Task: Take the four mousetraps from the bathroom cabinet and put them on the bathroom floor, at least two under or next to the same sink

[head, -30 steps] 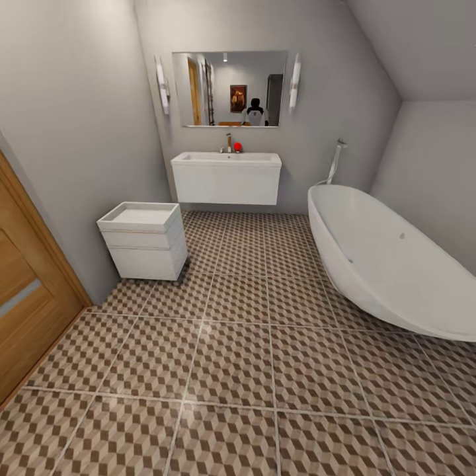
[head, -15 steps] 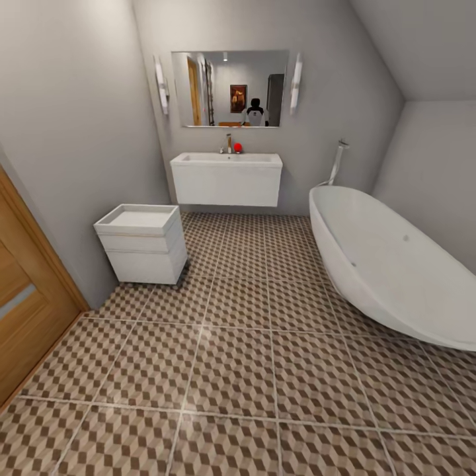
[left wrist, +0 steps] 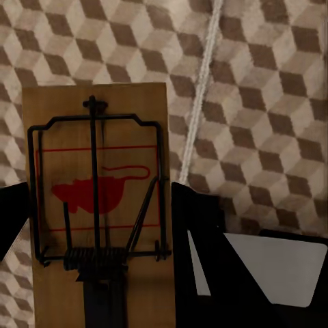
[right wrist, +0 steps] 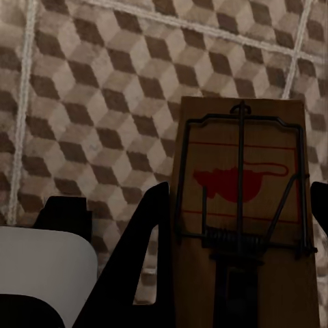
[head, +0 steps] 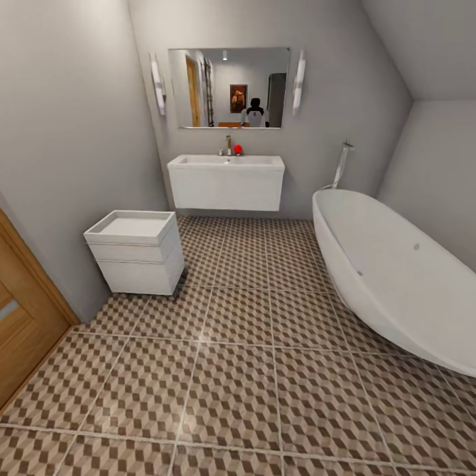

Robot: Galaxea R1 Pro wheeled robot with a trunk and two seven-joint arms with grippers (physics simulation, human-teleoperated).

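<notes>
In the left wrist view a tan wooden mousetrap with a black wire spring and a red mouse print sits between the dark fingers of my left gripper, held above the cube-patterned bathroom floor. The right wrist view has a second mousetrap clamped the same way in my right gripper over the tiles. Ahead in the head view, the white wall-hung sink with its chrome faucet hangs on the far wall, tiled floor stretching up to it. The cabinet is in view.
A low white drawer unit stands by the left wall. A white oval bathtub takes up the right side. A wooden door is at the near left. A mirror hangs over the sink.
The head view has advanced toward the sink: the sink, drawer unit and bathtub look larger and the door has slid further out at the left.
</notes>
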